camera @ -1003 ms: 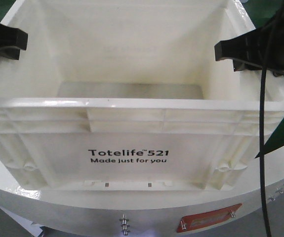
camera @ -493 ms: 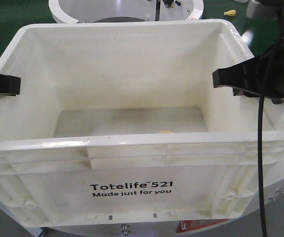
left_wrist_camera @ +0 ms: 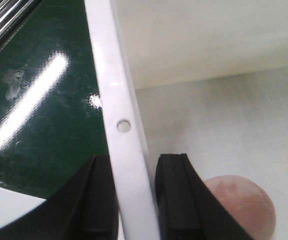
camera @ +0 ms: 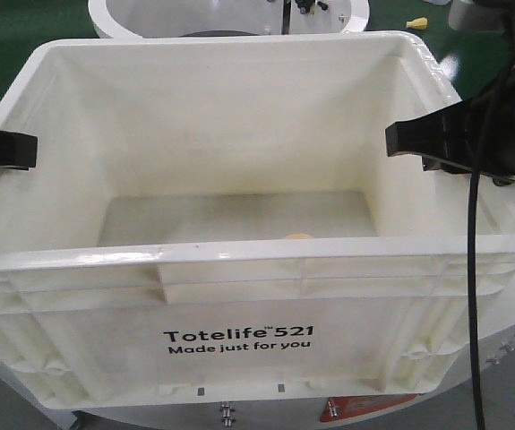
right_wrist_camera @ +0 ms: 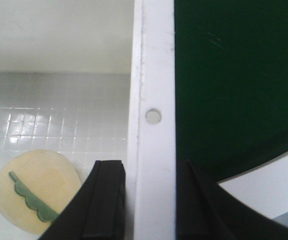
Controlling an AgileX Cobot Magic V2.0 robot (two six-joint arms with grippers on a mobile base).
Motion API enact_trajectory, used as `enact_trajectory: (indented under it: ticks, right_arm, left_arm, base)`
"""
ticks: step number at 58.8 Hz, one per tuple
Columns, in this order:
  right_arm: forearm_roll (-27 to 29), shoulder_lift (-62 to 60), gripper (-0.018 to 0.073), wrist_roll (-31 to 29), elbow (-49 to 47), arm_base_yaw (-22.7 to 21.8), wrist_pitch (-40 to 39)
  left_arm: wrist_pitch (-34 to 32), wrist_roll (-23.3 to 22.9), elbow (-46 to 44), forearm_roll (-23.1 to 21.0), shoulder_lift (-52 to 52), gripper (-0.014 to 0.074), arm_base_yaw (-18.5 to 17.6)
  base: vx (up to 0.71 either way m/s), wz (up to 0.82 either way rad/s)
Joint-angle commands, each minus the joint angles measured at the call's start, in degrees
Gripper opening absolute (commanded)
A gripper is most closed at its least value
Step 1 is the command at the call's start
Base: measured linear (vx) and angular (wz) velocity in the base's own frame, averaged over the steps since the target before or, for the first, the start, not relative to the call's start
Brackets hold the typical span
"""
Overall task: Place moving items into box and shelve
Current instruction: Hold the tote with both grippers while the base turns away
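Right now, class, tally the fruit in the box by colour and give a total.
Yellow, green-striped fruit: 1
Pink fruit: 1
Total in the box: 2, if the yellow edge in the left wrist view is that same yellow fruit.

Black fingers (left_wrist_camera: 176, 200) astride the rim of the box (left_wrist_camera: 119, 100) — pinkish ball (left_wrist_camera: 244, 207) inside

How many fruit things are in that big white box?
2 for sure: a pinkish ball by the left wall, a pale yellow ball with a green stripe by the right wall. A yellow sliver behind the front wall may be a third.
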Motion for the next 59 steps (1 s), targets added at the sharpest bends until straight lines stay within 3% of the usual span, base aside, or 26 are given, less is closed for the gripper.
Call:
enact_trajectory:
  ticks: [1, 59]
  right_arm:
    - [-5.47, -2.17, 0.011, -0.46, -2.22, -0.05, -5.1]
    - [-5.47, -2.17, 0.011, -0.46, -2.22, -0.05, -5.1]
  left_arm:
    - [-6.33, 0.46, -2.33, 0.79, -1.84, 0.014, -0.32]
    - [-6.33, 0.46, -2.33, 0.79, -1.84, 0.014, -0.32]
  base:
    - [0.0, 0.0]
    - [0.0, 0.01]
